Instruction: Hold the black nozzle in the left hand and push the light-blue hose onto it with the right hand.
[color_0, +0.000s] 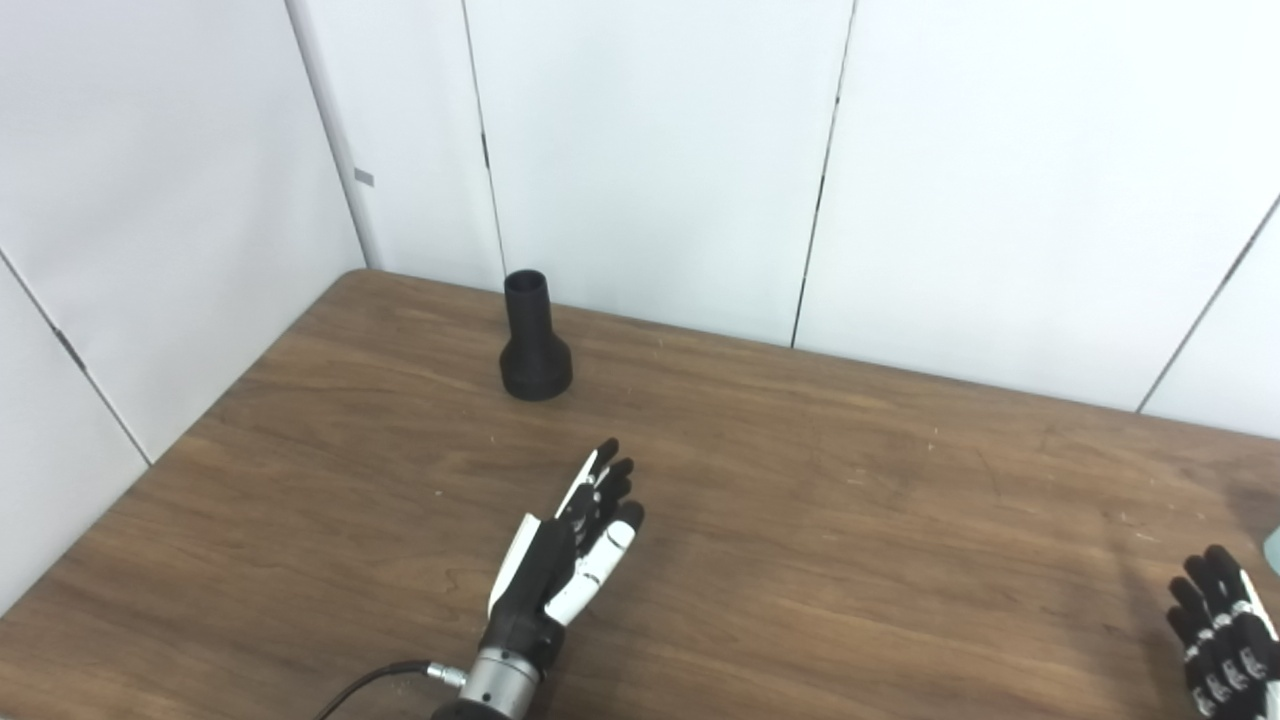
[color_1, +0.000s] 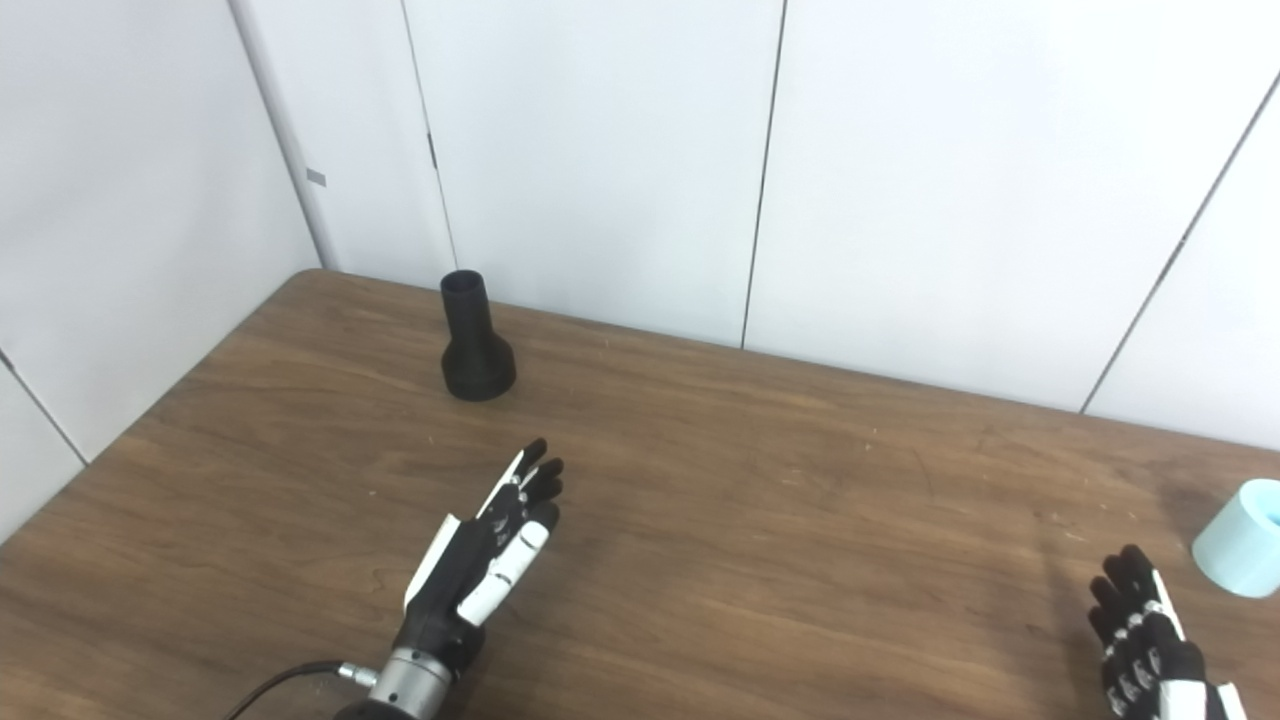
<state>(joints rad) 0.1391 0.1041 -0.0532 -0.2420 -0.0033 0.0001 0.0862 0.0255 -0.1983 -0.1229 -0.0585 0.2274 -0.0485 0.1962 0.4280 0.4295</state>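
- Nozzle (color_0: 535, 340) is black and stands up on its wide end, with the thin open end on top.
- It sits on the far left part of the table (color_0: 820, 560), close to the white wall (color_0: 650, 150) behind it.
- Nothing touches the nozzle.
- Hose (color_1: 1238, 537) is light blue, short and round like a tube. It rests at the far right of the table.
- The right eye view shows the hose well, though the picture edge cuts it off. The left eye view shows only a tiny pale bit of it at the right edge.
- Nozzle and hose are well apart, on opposite sides of the table.
- Left hand (color_0: 570, 545) is over the middle of the table, nearer to us than the nozzle and apart from it.
- Its fingers (color_0: 603, 478) are straight and close side by side, pointing up toward the nozzle. The thumb sits off to one side. It holds nothing.
- A shiny wrist and a black cable show below this hand.
- Right hand (color_1: 1143, 632) is at the bottom right, near the hose but not touching it.
- Its fingers are spread a little and point away from us. It holds nothing.
- Both views cut off the lower part of the right hand.
- The table is brown wood with small pale marks.
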